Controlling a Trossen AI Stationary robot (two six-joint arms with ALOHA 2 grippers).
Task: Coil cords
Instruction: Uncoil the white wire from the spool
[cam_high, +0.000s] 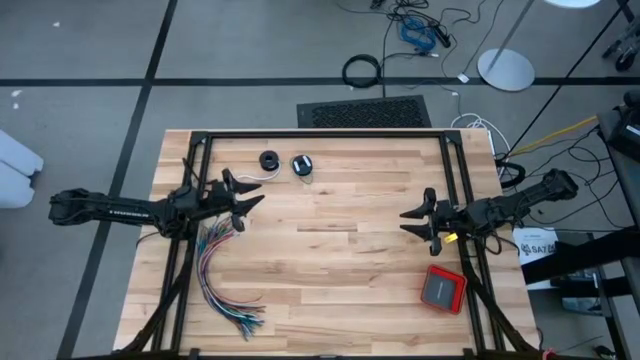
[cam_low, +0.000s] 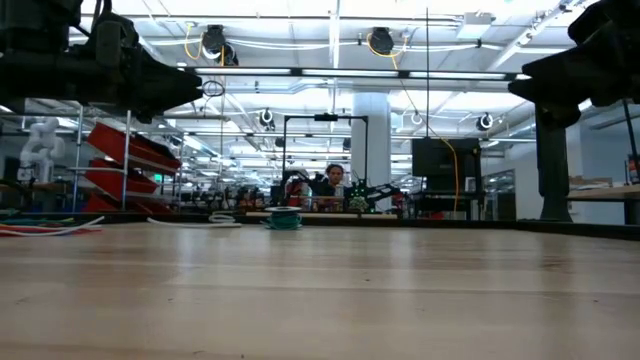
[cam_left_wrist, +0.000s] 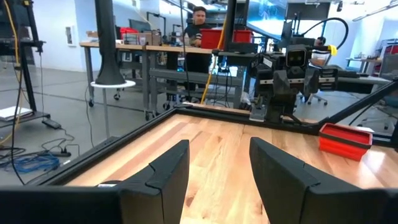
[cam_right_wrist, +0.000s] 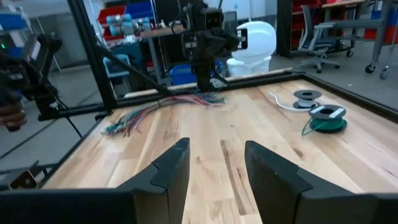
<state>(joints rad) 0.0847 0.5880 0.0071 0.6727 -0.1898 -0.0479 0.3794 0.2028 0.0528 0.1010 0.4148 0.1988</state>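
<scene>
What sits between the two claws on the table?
Nothing: in the high view, only bare table separates the left claw from the right claw; both are open.

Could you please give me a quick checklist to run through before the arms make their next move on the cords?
1. Left gripper open and empty: ok.
2. Right gripper open and empty: ok.
3. Teal-green cord coiled, at the table's far edge: ok.
4. White cord coiled beside it, white tail out: ok.
5. Coloured wire bundle clear of both cords: ok.
6. Red case away from cords: ok.
</scene>
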